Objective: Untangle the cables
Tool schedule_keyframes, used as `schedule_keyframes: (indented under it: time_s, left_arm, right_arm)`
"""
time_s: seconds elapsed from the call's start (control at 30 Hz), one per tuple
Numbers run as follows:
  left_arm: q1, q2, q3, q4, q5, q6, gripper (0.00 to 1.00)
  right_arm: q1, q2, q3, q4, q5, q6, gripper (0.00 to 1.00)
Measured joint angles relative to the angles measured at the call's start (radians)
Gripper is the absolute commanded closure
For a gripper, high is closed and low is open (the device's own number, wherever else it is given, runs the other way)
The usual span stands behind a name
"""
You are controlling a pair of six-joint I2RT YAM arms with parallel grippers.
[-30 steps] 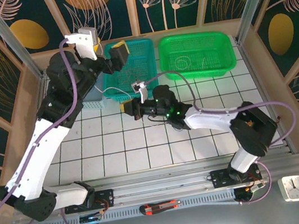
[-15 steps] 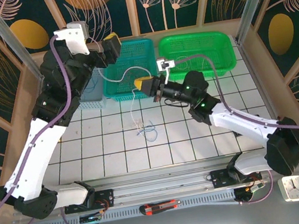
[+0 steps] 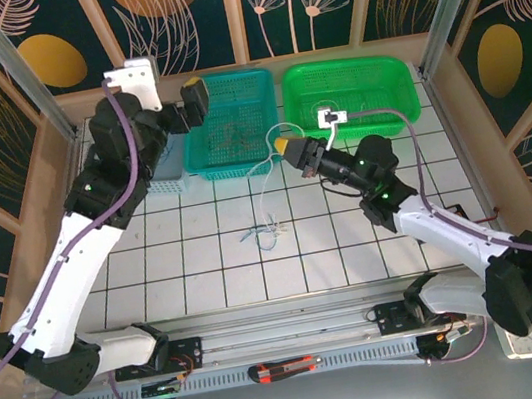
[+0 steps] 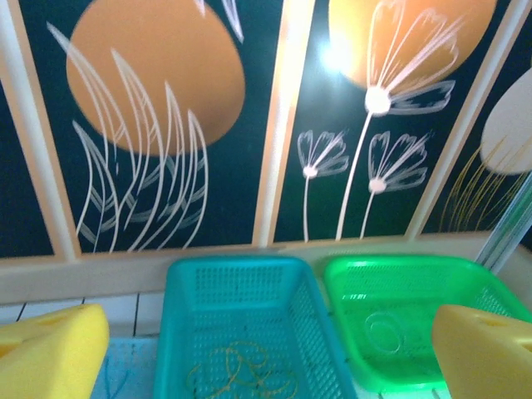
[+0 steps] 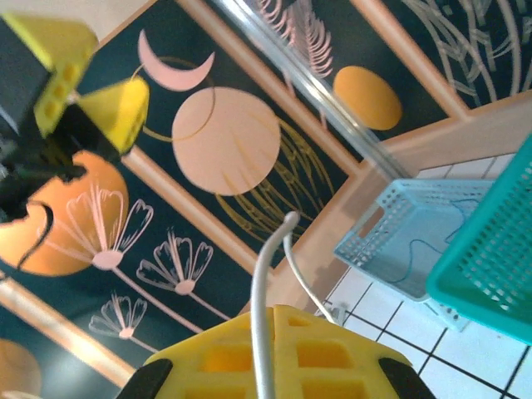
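My right gripper (image 3: 284,146) is shut on a white cable (image 3: 260,195), held above the tiles in front of the two baskets. In the right wrist view that white cable (image 5: 264,274) runs up between the closed yellow fingers (image 5: 332,353). Its lower end hangs down to a small blue cable tangle (image 3: 265,236) on the tiles. My left gripper (image 3: 193,103) hovers open over the teal basket's back left corner, its yellow fingers (image 4: 50,353) wide apart with nothing between them. A brownish-yellow cable (image 4: 241,374) lies in the teal basket (image 4: 179,332). A whitish loop (image 4: 386,332) lies in the green basket (image 4: 465,287).
A small light-blue basket (image 5: 391,249) with a thin blue cable in it stands left of the teal basket (image 3: 257,79), partly under my left arm. The green basket (image 3: 398,72) is at the back right. A box cutter (image 3: 284,367) lies on the front rail.
My right gripper has swung right and back with the white cable, drawing it out of the tangle, which stays on the tiles. My left gripper has pulled back to the left.
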Motion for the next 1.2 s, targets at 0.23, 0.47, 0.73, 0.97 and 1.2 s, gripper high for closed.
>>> schedule_keyframes:
  time_s: [0.23, 0.47, 0.73, 0.97, 1.2]
  left_arm:
    - [0.001, -0.097, -0.302, 0.053, 0.042, -0.014, 0.01]
    - [0.001, -0.167, -0.634, 0.175, 0.170, -0.043, 0.10]
    - [0.001, -0.174, -0.961, 0.313, 0.359, -0.060, 0.16]
    - [-0.014, -0.108, -1.019, 0.451, 0.481, -0.058, 0.16]
    - [-0.119, 0.069, -0.984, 0.489, 0.504, -0.015, 0.16]
  right_arm:
    - [-0.055, -0.032, -0.028, 0.003, 0.019, 0.040, 1.00]
    - [-0.066, -0.042, -0.043, 0.003, 0.047, 0.047, 1.00]
    - [-0.076, -0.045, -0.047, 0.002, 0.060, 0.050, 1.00]
    - [-0.077, -0.046, -0.047, -0.008, 0.061, 0.049, 1.00]
    - [-0.079, -0.046, -0.047, -0.015, 0.069, 0.049, 1.00]
